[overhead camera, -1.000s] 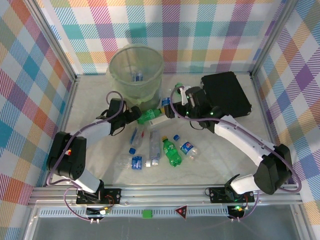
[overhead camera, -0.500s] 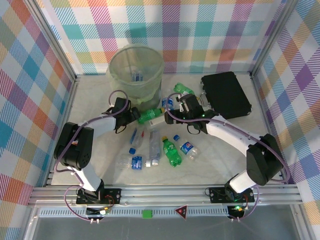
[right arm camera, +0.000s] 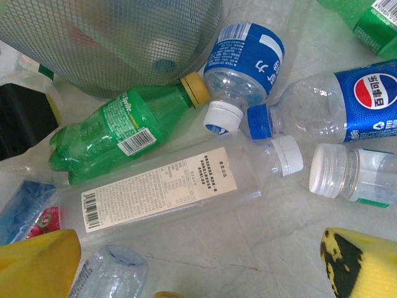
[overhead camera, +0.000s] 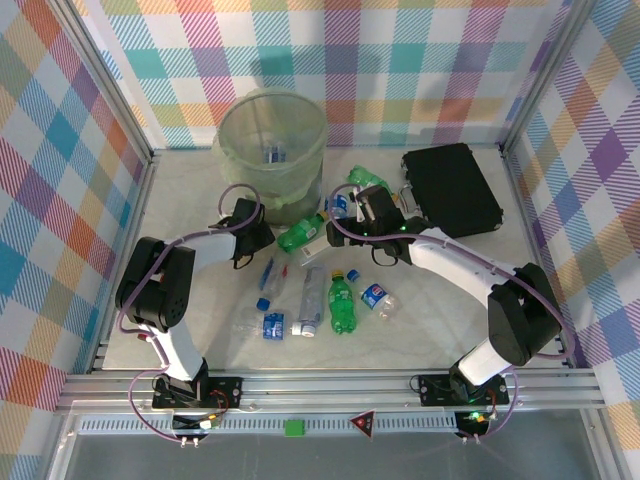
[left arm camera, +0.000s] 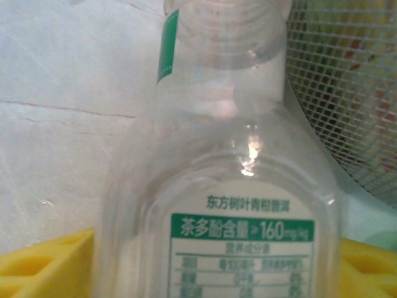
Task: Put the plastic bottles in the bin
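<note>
Left pincer (left arm camera: 217, 264) has its yellow pads (left arm camera: 43, 264) either side of a green-labelled clear bottle (left arm camera: 217, 155), spread about as wide as the bottle itself, and honestly I can't tell if they're actually pinching it or just bracketing it. Just past the bottle's neck, off to one side, is the mesh wall of the bin (left arm camera: 347, 93), really close. The right pincer (right arm camera: 198, 257) is gaping wide with nothing in it, hanging over a proper traffic jam. Right ahead of its fingers lies a long white-labelled bottle (right arm camera: 161, 189), and beyond that a green Sprite bottle (right arm camera: 118, 133) has its yellow cap right by the foot of the bin. A blue-labelled bottle (right arm camera: 245, 56), a Pepsi bottle (right arm camera: 335, 105) and a white-capped bottle (right arm camera: 353, 174) are bunched cap to cap further along. From above, the two pincers face each other across that pile just below the bin. The black case (overhead camera: 452, 188) sits behind the right pincer's wrist, and a few loose bottles (overhead camera: 342, 303) lie on the table (overhead camera: 200, 320) back toward the arm bases, apart from both pincers. There's a bottle inside the bin (overhead camera: 272, 153) too
</note>
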